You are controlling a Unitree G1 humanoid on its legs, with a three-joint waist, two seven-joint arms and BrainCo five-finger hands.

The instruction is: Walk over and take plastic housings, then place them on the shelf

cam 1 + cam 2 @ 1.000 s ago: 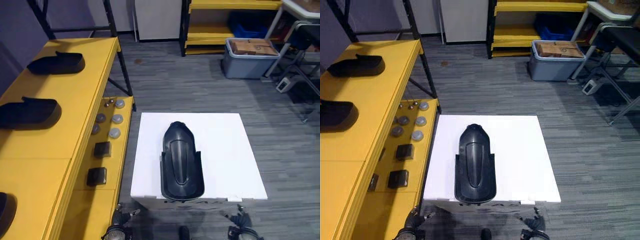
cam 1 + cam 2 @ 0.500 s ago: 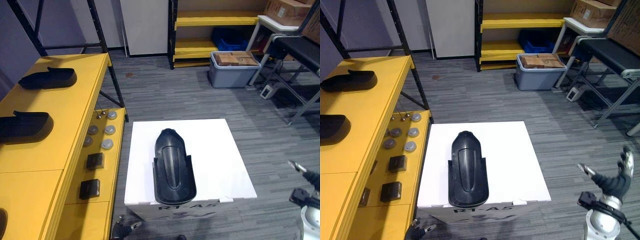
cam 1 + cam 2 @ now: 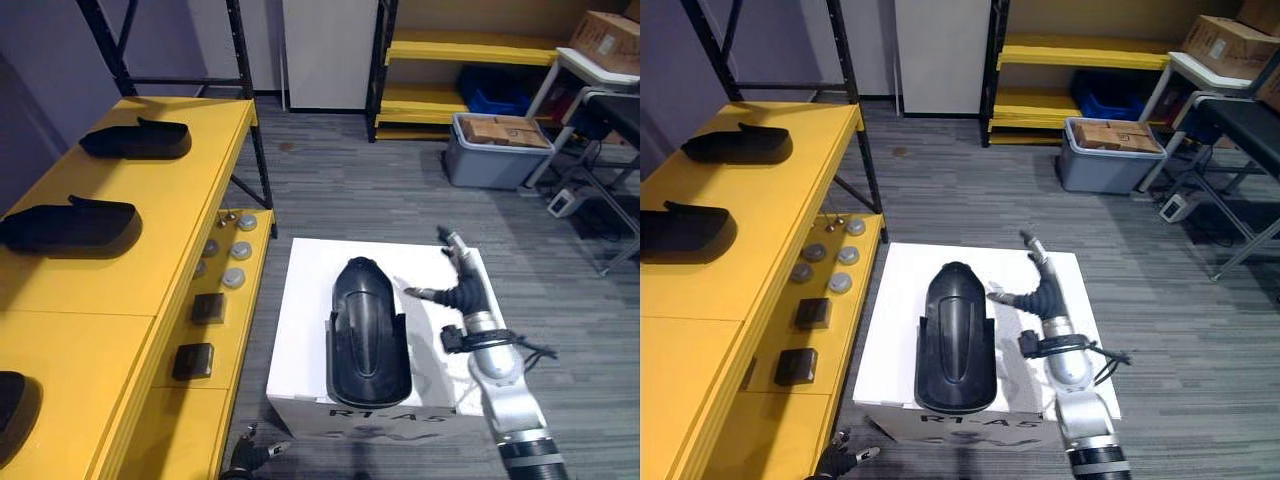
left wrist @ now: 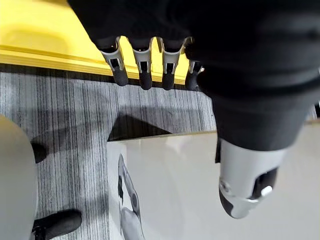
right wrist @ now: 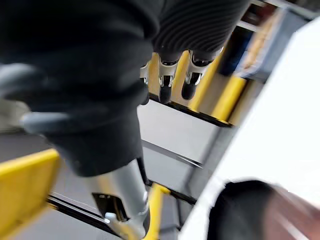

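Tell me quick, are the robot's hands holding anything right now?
Left hand: open, holding nothing.
Right hand: open, holding nothing, above the box beside the housing.

Right robot hand: silver fingers, dark tips, dark ribbed cover; silver-grey forearm.

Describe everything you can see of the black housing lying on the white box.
The black housing is a long, glossy moulded shell, plastic by its look: rounded and narrow at the far end, wider with side flanges near the robot. It lies lengthwise on the white box, reaching its front edge. The open right hand hovers beside it, apparently not touching.
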